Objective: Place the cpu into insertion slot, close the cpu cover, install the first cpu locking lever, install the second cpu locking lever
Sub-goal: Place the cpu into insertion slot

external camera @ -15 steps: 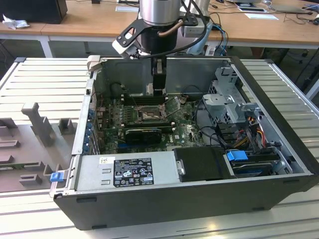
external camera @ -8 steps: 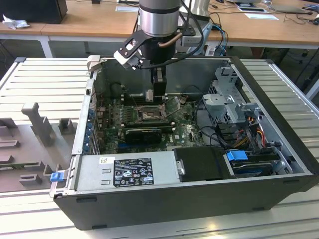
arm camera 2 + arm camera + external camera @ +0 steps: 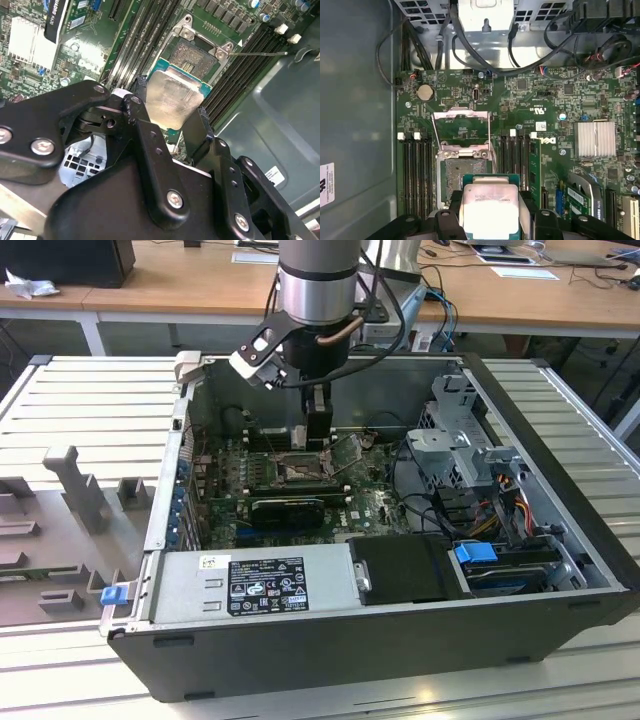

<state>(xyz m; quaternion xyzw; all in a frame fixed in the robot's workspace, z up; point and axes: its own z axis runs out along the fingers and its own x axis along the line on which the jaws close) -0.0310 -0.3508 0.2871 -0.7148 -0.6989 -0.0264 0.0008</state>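
I have the claw pinching the cpu by two opposite edges, pale face up. The chip hangs above the board, not seated. The insertion slot lies open just beyond the chip, which covers only the edge on the claw's side. Chip and slot edges appear roughly parallel. The cpu cover stands raised past the slot.

Counts: one cpu, one insertion slot, one cpu cover, one gripper. On board: one coin cell, one finned heatsink, several white memory-slot clips. One computer case, one power supply.
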